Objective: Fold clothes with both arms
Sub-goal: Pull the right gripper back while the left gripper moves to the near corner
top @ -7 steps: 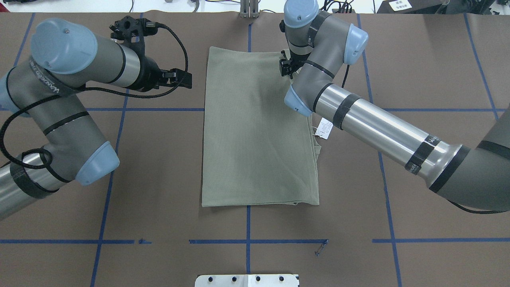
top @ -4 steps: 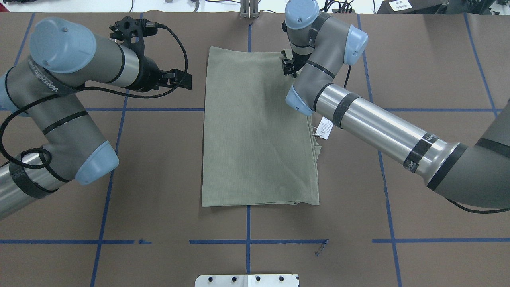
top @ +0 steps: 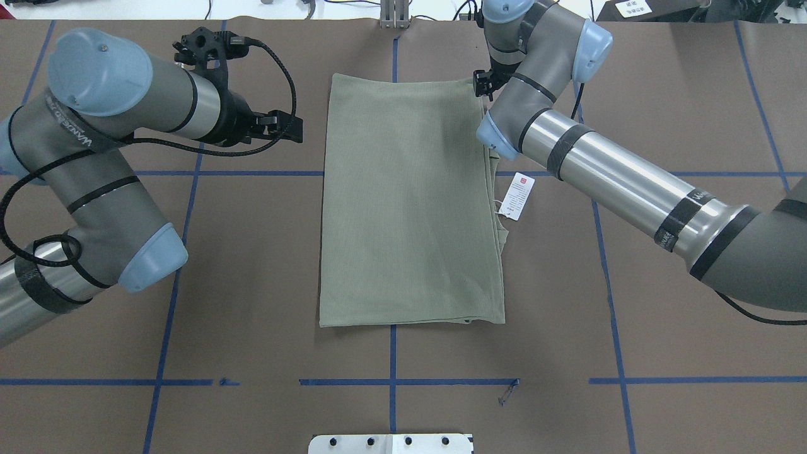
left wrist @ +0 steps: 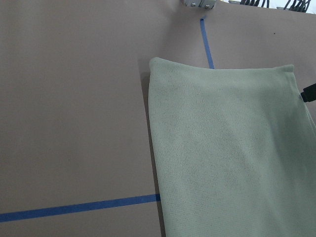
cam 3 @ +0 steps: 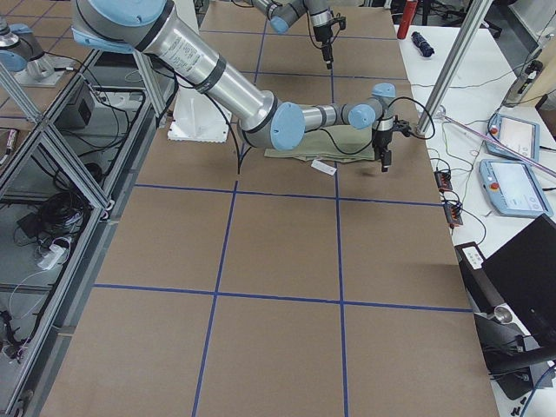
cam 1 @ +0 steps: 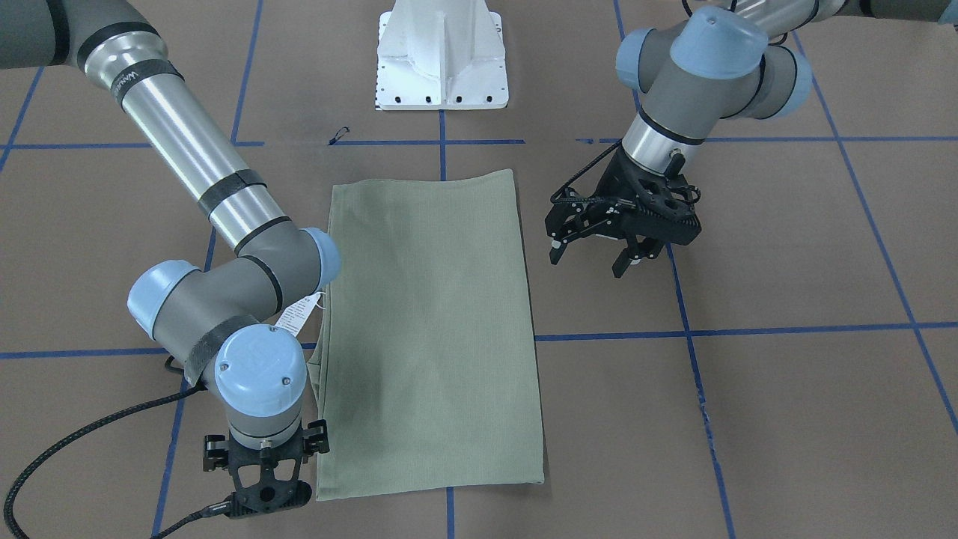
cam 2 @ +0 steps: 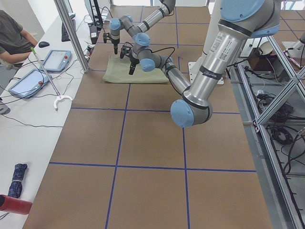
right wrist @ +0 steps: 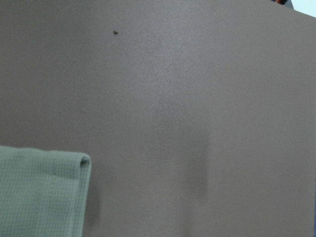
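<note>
The sage-green shirt (top: 410, 202) lies flat on the brown table, folded into a long rectangle; it also shows in the front view (cam 1: 430, 329) and the left wrist view (left wrist: 232, 148). Its white hang tag (top: 518, 195) with a red mark sticks out at the right edge. My left gripper (top: 296, 128) is open and empty, hovering left of the middle of the shirt's left edge. My right gripper (top: 482, 85) points down just beside the shirt's far right corner (right wrist: 39, 192), off the cloth. Its fingers are open.
Blue tape lines cross the brown table cover. The white pedestal base (cam 1: 441, 67) stands at the robot's side. A small dark scrap (top: 507, 391) lies on the tape near the shirt's near edge. A metal post (top: 394, 16) stands at the far edge.
My right gripper has moved right and slightly farther, from over the shirt's far right corner to just off its edge; the hang tag is now uncovered. The left arm has not moved.
</note>
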Controlling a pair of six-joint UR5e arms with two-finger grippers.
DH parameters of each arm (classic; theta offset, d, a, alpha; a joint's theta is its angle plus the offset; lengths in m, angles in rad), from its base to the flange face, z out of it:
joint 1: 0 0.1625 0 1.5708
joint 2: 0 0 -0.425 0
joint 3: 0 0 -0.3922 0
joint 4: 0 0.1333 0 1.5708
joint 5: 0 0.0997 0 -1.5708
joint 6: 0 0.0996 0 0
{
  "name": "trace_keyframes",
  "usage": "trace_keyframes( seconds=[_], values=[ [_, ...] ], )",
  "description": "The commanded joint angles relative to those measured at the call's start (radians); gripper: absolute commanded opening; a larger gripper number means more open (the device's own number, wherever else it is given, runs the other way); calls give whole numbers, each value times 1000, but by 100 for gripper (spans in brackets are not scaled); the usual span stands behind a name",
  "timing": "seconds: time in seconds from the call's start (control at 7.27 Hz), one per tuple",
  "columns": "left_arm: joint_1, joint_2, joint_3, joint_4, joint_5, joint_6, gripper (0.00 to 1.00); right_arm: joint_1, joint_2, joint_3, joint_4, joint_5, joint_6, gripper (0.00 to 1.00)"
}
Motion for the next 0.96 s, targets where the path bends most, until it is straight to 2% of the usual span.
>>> trace_keyframes(
  seconds=[0.0,0.14,0.28,0.41,0.55,0.83],
  values=[
    [4,-4,-1,0,-4,-12,100,18,-10,129,-66,114,15,100],
    [10,-4,-10,0,-76,-73,100,15,-51,297,-226,140,15,100],
    [12,-4,-22,-3,-139,-146,100,15,-153,487,-311,201,15,100],
    [50,-5,-33,0,-135,-233,100,17,-269,649,-324,252,18,100],
    [115,-4,-39,2,-103,-357,100,9,-380,804,-341,266,66,100],
    [261,-5,-41,15,23,-590,100,9,-552,1007,-345,367,163,100]
  ],
)
